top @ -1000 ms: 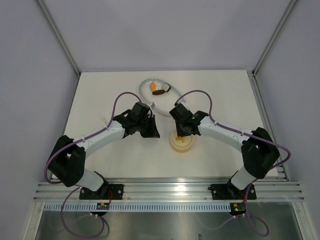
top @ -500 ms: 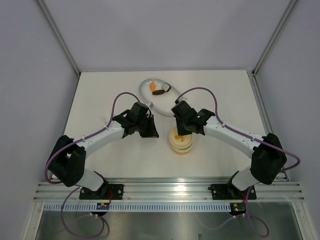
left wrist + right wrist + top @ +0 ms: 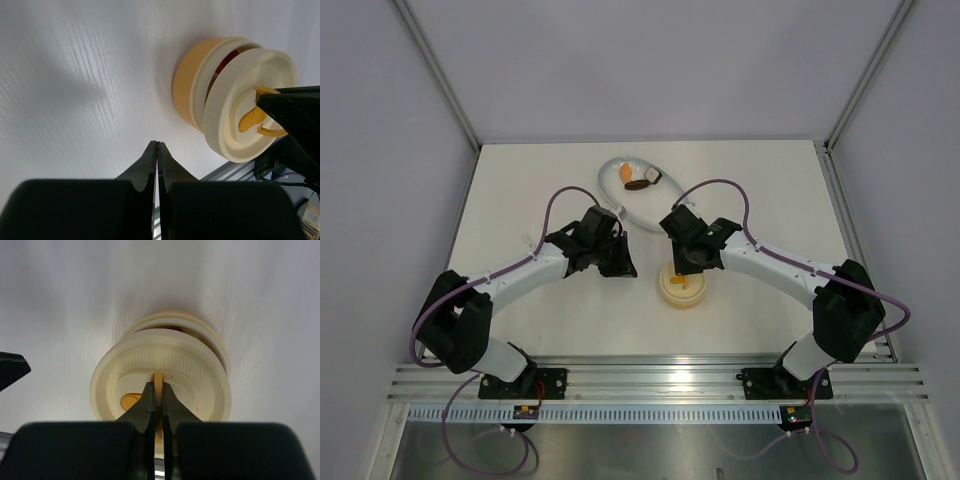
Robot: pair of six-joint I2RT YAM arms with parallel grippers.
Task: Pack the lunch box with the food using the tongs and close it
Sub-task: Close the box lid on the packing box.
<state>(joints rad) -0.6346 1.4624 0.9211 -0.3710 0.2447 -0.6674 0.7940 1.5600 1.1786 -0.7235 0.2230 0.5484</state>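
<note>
Step in hand: closing. Packing looks only partly done.

- Right gripper (image 3: 156, 389): jaws pinched together on the thin upright tab at the centre of the lid (image 3: 160, 370), carrying it.
- Lid position: above the lunch box (image 3: 192, 82), not seated. In the left wrist view it is tipped and offset toward 4 o'clock of the tub, with a gap on the far side. A reddish piece (image 3: 227, 57) shows through that gap (so some food is inside).
- Left gripper (image 3: 157, 146): jaws pressed together on nothing, hanging over the bare table (image 3: 520, 200) at 9 o'clock of the tub, near but not touching it.
- Lunch box location, top view: on the table between the two wrists, at 6 o'clock of the white oval dish (image 3: 620, 205).
- On the dish: an orange piece (image 3: 626, 176), a dark brown piece (image 3: 640, 184) and a white-and-black piece (image 3: 654, 177), all unpacked.

Next move, as I judge it: bring the lid level, centre it over the rim, then lower and press evenly. The tilt risks catching one edge and nudging the light tub sideways. The free left arm could steady it.
</note>
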